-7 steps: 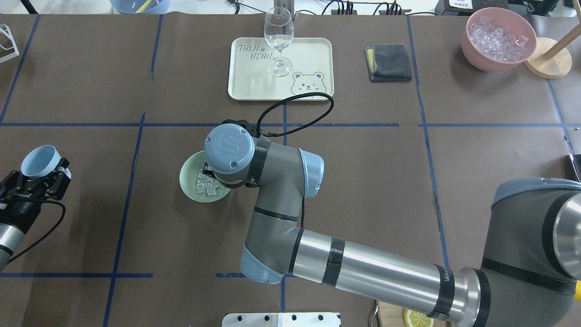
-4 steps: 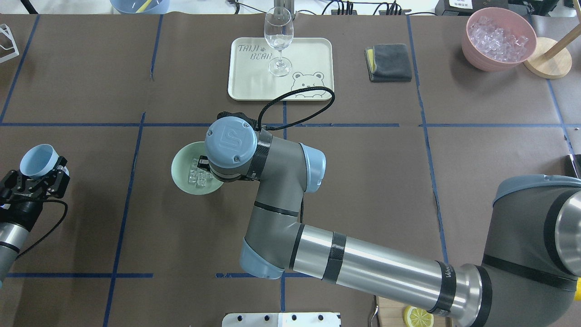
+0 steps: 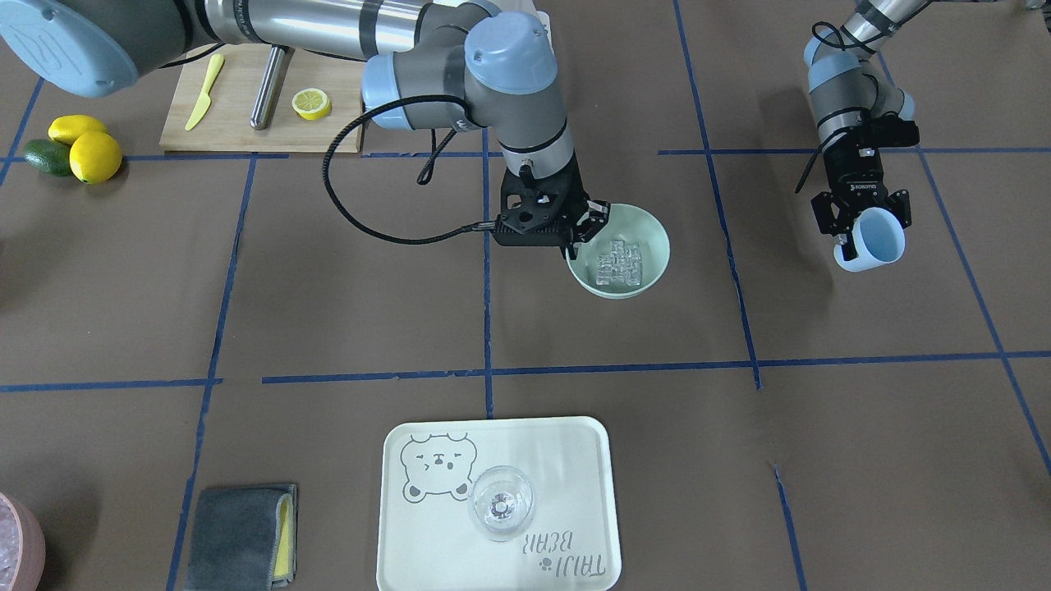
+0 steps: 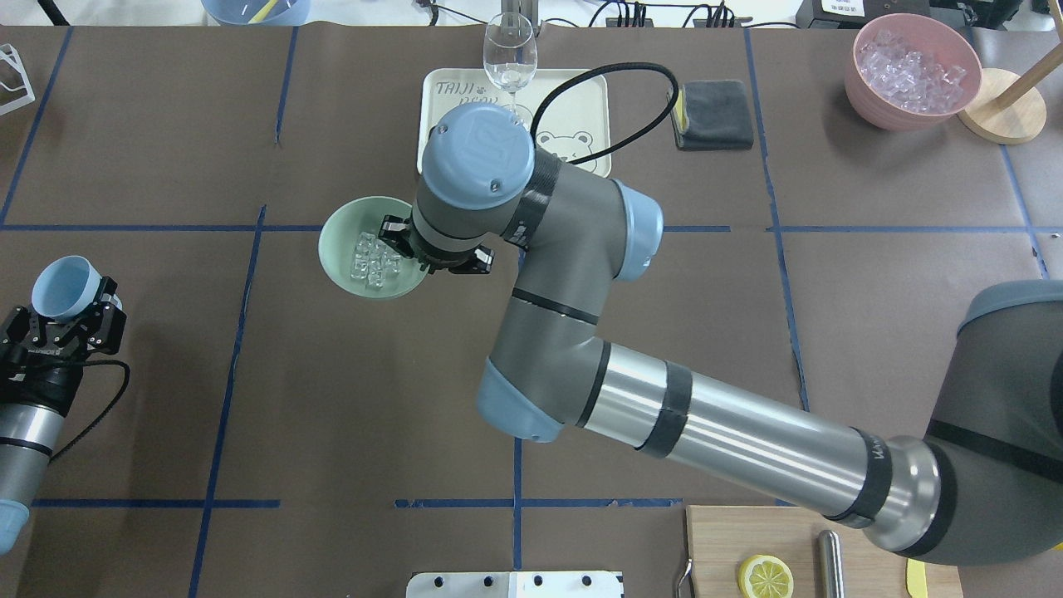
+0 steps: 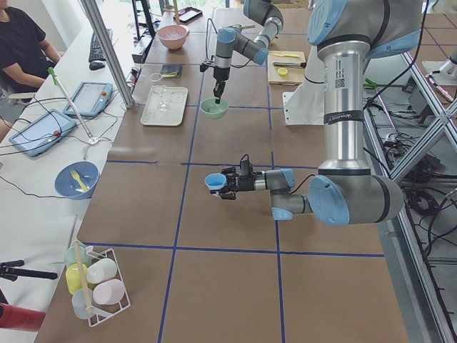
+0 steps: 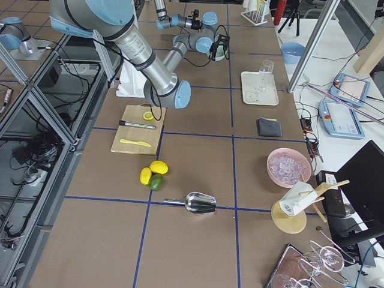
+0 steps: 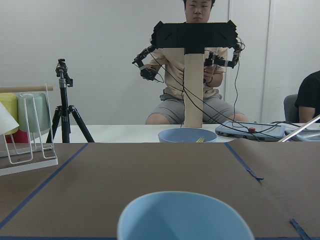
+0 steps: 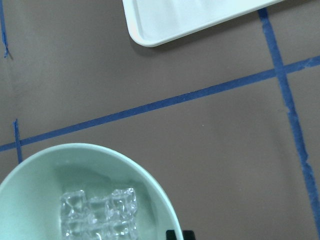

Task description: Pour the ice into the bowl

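Right gripper (image 3: pixel 581 234), I read it clamped on the bowl (image 3: pixel 654 238) rim, ice (image 3: pixel 617 261) inside; left gripper (image 4: pixel 66 314) grasps blue cup (image 4: pixel 60 286) near worktop's left edge.

Silver-and-grey arms (image 4: pixel 731 432), pale blue joint caps (image 4: pixel 477 149) — black cables (image 4: pixel 631 66), black grippers (image 3: pixel 864 222).

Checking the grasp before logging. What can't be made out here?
- How deep the right gripper bites the bowl rim: overhead, the wrist overlaps it; the right wrist view's bottom edge cuts the fingers off.
- Count of the ice: clear cubes clump together; the wrist view crops the pile.
- Exact height of the lifted bowl: too small in both side views.
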Motion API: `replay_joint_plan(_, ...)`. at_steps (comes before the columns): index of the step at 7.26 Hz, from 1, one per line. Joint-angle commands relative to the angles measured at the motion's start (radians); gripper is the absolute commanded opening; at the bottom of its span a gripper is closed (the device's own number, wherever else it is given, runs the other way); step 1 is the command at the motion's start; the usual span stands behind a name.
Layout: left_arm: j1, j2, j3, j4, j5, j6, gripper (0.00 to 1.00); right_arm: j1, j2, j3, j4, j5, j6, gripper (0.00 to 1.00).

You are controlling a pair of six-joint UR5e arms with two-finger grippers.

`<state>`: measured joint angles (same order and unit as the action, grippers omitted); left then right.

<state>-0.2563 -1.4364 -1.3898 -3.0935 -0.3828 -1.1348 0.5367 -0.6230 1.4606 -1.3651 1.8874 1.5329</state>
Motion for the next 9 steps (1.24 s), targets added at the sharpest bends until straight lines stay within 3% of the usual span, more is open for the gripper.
replay_joint_plan(1,0.000,-0.012,0.009,0.001,0.001,0.001,0.07,0.080,-0.118,0.211,-0.121,0.070,-0.063,0.00)
replay_joint_plan(2,0.000,-0.013,0.009,0.003,-0.002,0.003,0.18,0.100,-0.119,0.227,-0.162,0.075,-0.088,0.00)
replay_joint_plan(3,0.000,-0.013,0.011,0.003,-0.004,0.001,0.21,0.123,-0.130,0.237,-0.166,0.090,-0.092,0.00)
replay_joint_plan(7,-0.001,-0.015,0.014,-0.010,-0.080,-0.029,0.21,0.154,-0.162,0.270,-0.166,0.116,-0.094,0.00)
replay_joint_plan(9,-0.003,-0.009,0.015,-0.007,-0.094,-0.028,0.53,0.155,-0.162,0.274,-0.166,0.116,-0.094,0.00)
